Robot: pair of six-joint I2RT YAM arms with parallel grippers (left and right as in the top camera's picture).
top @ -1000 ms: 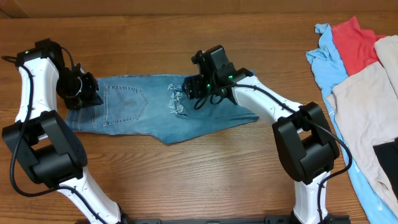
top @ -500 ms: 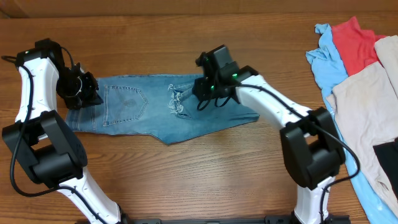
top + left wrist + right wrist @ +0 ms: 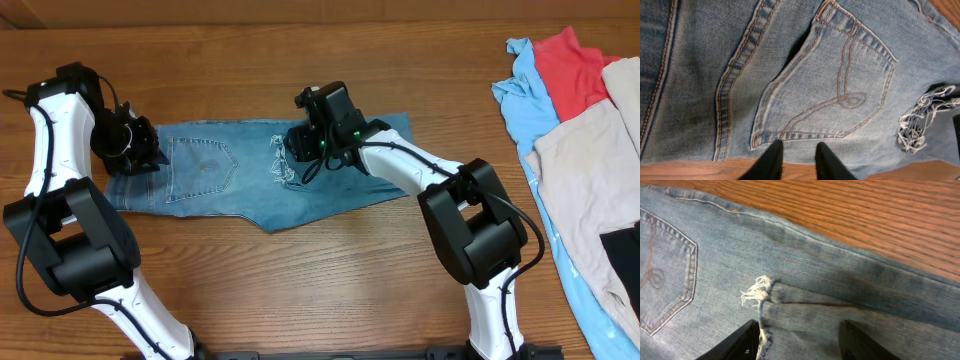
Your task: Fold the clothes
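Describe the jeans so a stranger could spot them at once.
On the wooden table, look left of centre. The jeans lie flat there. They are the only denim, with a stitched pocket and frayed hem, unlike the plain garments piled at right.

We see a brown wooden table [image 3: 300,290], its grain running left to right. Left of the middle, a pair of jeans [image 3: 210,170] lies flat on the wood, folded into a short band with a back pocket facing up and a frayed hem lying on top near the middle. Well apart from it, at the right edge, clothes lie in an overlapping heap. A light blue garment [image 3: 525,95] is on the left, a red garment [image 3: 570,70] at the far side and a beige garment [image 3: 585,170] nearer. A black piece [image 3: 622,255] is cut off by the frame's edge.
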